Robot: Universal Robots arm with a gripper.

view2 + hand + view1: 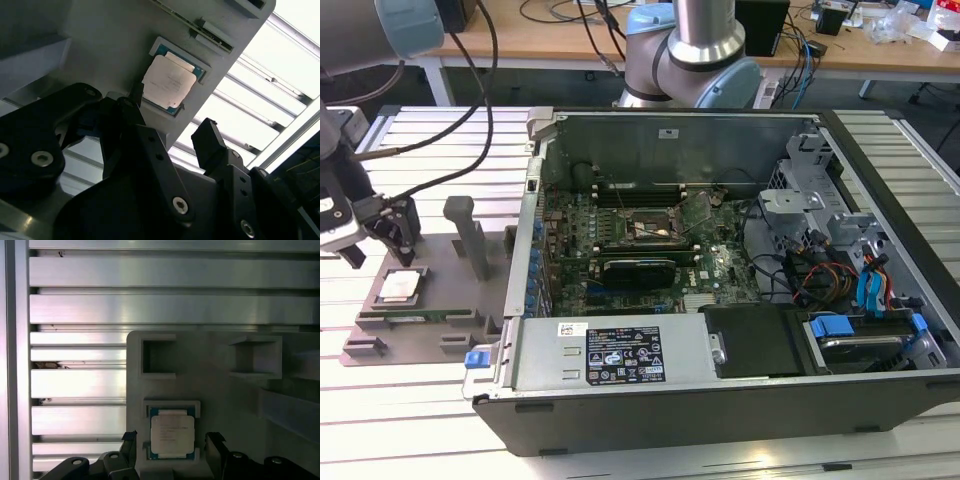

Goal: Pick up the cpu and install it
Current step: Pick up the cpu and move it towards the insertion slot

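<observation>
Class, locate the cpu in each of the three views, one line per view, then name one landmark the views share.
Exterior view: the cpu lies in the grey holder plate at the exterior view's left, outside the computer case.
Second wrist view: the cpu sits in its recess, beyond the open jaws.
First wrist view: the cpu shows between the two open jaws.
Shared landmark: the holder plate's square recess framing the cpu.

Bright light bleaches the counter (410, 410) nearly white at the exterior view's lower left; in both wrist views it glares, and the gripper (170, 110) stands dark against it.
</observation>
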